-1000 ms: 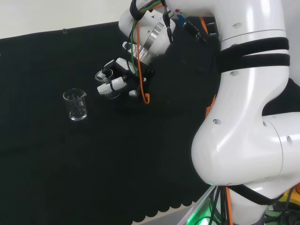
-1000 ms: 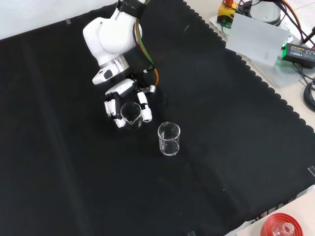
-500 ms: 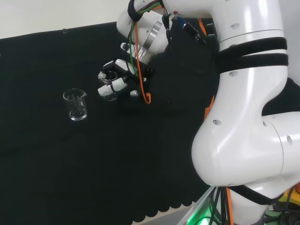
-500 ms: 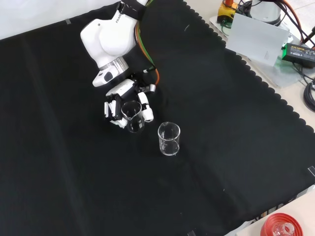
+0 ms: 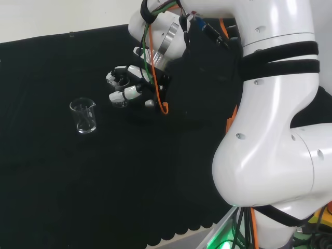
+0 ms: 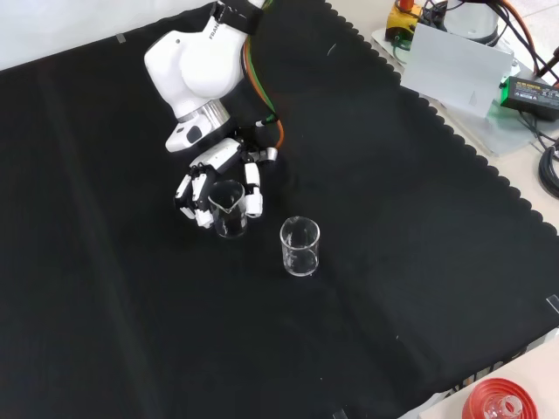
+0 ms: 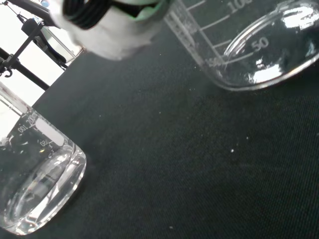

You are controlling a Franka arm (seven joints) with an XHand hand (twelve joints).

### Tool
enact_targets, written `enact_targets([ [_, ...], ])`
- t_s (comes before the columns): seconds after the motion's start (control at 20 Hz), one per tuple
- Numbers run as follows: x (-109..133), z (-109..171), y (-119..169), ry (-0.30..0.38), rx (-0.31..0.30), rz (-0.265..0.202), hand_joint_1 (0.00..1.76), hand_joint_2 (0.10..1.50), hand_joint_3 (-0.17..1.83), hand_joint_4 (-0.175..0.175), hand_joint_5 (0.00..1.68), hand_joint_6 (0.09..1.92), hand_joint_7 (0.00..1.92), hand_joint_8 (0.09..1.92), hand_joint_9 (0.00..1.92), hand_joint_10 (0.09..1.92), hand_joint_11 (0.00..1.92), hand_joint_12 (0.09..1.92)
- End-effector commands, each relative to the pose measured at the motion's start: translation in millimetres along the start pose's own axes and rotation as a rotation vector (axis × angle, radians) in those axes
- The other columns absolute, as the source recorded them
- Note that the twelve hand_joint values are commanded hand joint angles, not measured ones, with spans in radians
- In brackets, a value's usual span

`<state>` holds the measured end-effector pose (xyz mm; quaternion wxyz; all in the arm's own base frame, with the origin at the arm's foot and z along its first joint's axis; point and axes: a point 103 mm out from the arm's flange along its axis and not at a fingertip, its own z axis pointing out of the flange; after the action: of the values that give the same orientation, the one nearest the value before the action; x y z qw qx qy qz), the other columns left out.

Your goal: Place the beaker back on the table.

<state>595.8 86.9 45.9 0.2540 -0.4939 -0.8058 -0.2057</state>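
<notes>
My hand has its fingers curled round a small clear beaker, left of the cloth's middle in the front view. That beaker stands nearly upright with its base at the black cloth. In the wrist view its marked wall and rounded base lie close over the cloth, a little tilted, and I cannot tell whether the base touches. In the head view the hand hangs below the white wrist, its fingers spread round the glass. A blurred white part of the hand shows in the wrist view.
A second clear beaker stands upright on the cloth just right of the hand in the front view, and it is also in the head view and the wrist view. A red ribbed stand sits at the front view's bottom right corner.
The hand has turned and sunk a little with the beaker, which now sits more upright and nearer the cloth. Its fingers have spread slightly. The second beaker has not moved.
</notes>
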Motion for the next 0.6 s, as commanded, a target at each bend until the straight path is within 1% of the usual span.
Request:
enact_targets([
  [0.05, 1, -2, -1, -0.008, -0.003, -0.005, 1.05, 0.9, -0.17, -0.083, 0.37, 0.44, 0.53, 0.6, 0.89, 0.09, 0.13, 1.34],
  [0.25, 4, -7, -3, -0.011, 0.007, -0.001, 1.02, 0.89, -0.17, -0.082, 0.37, 0.37, 0.46, 0.63, 0.79, 0.09, 0.04, 1.36],
  [0.45, 6, -13, -4, -0.022, 0.032, 0.012, 1.01, 0.88, -0.17, -0.082, 0.37, 0.35, 0.43, 0.63, 0.77, 0.09, 0.02, 1.36],
  [0.6, 6, -14, -4, -0.023, 0.033, 0.018, 1.0, 0.89, -0.17, -0.083, 0.36, 0.34, 0.42, 0.63, 0.76, 0.09, 0.01, 1.37],
])
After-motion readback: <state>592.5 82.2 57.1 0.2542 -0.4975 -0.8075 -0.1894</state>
